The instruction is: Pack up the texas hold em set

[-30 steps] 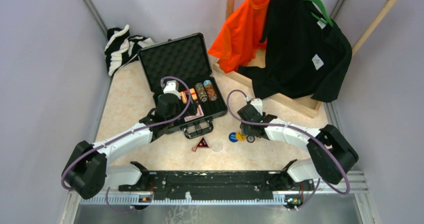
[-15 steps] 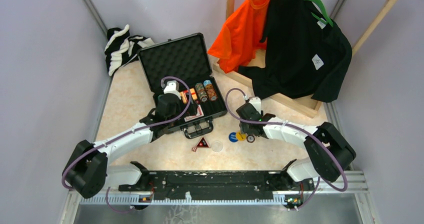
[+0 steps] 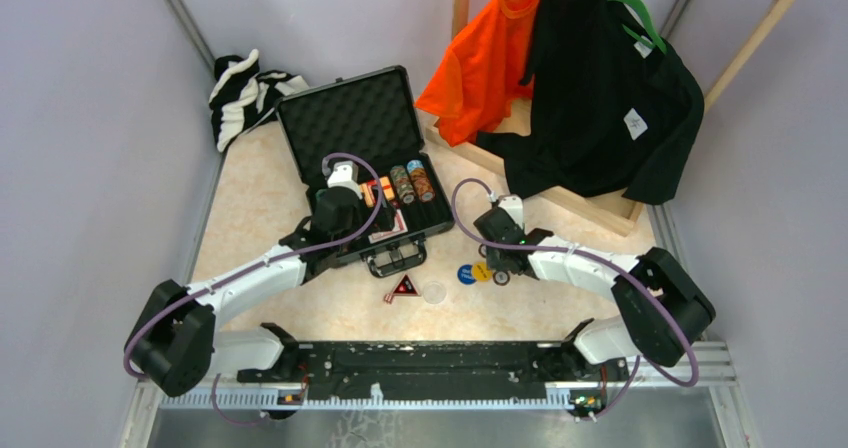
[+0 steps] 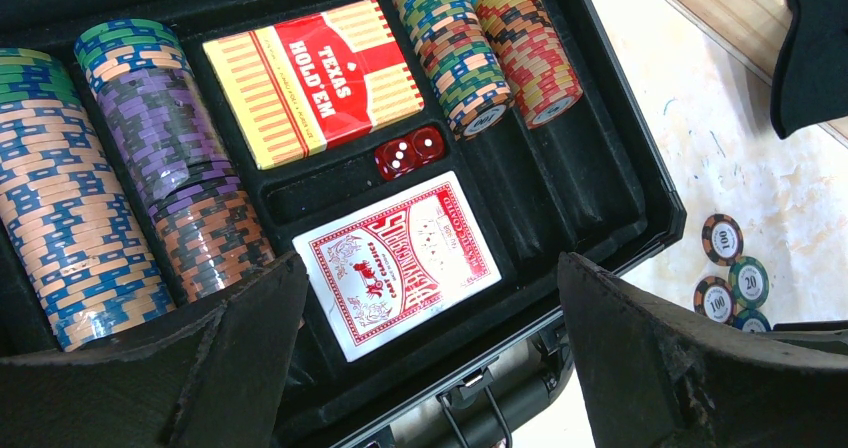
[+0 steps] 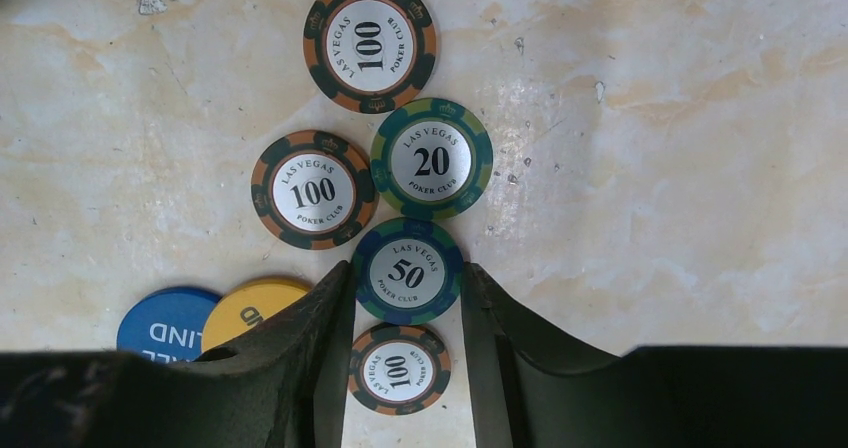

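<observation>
Open black briefcase (image 3: 352, 128) holding chip stacks (image 4: 120, 158), loose chips (image 5: 400, 188) outside
</observation>
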Robot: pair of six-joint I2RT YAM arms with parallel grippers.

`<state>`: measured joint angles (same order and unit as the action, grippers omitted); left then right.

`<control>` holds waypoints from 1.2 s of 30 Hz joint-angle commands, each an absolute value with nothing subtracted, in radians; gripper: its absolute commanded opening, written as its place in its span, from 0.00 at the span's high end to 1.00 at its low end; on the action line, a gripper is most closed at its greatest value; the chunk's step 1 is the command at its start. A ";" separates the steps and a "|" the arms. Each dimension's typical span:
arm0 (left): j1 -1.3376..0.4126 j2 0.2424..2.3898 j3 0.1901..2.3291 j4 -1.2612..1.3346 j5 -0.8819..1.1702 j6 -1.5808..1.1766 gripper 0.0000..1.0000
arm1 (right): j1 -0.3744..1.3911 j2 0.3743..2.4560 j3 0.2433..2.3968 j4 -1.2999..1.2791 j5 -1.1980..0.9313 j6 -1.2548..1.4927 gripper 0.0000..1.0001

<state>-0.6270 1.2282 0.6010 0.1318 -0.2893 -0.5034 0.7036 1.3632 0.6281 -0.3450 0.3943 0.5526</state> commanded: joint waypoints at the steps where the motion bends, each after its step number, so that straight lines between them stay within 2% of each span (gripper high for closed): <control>1: -0.632 1.232 0.601 0.140 -0.299 -0.499 0.00 | 0.698 1.339 0.630 -0.337 0.386 0.532 0.66; 16: -0.632 1.242 0.605 0.136 -0.311 -0.500 0.00 | 0.673 1.344 0.731 -0.366 0.397 0.475 0.66; 17: -0.632 1.241 0.604 0.135 -0.313 -0.499 0.00 | 0.666 1.348 0.736 -0.369 0.396 0.472 0.64; 19: -0.632 1.241 0.605 0.134 -0.316 -0.499 0.00 | 0.654 1.356 0.743 -0.379 0.396 0.471 0.52; 21: -0.631 1.241 0.606 0.134 -0.318 -0.499 0.00 | 0.650 1.357 0.740 -0.383 0.393 0.469 0.46; 27: -0.632 1.241 0.606 0.133 -0.310 -0.501 0.00 | 0.649 1.359 0.676 -0.356 0.366 0.482 0.39; 36: -0.632 1.243 0.606 0.138 -0.293 -0.505 0.00 | 0.650 1.368 0.589 -0.293 0.318 0.513 0.40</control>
